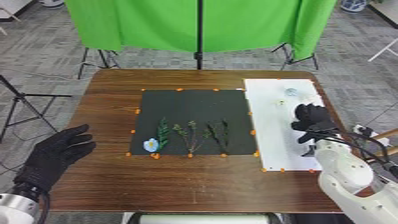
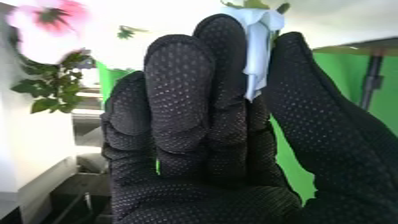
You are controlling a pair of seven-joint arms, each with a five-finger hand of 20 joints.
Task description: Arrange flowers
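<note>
The right hand (image 1: 311, 116) is over the white board (image 1: 277, 145) on the right side of the desk (image 1: 178, 187), its thumb and fingers pinching a pale blue bloom (image 2: 258, 47). Beyond the fingers are a pink flower (image 2: 55, 22) and a leafy green sprig (image 2: 53, 85). The white board carries a small bluish piece (image 1: 291, 92) and, near it, a small greenish one (image 1: 281, 102), both too small to make out. Just beside the board, the black mat (image 1: 200, 102) holds a light blue flower (image 1: 151, 145), a green frond (image 1: 163, 131) next to it, a branching sprig (image 1: 189, 136) and some darker stems (image 1: 218, 136). Across the desk, the left hand (image 1: 64, 146) is at the left edge.
</note>
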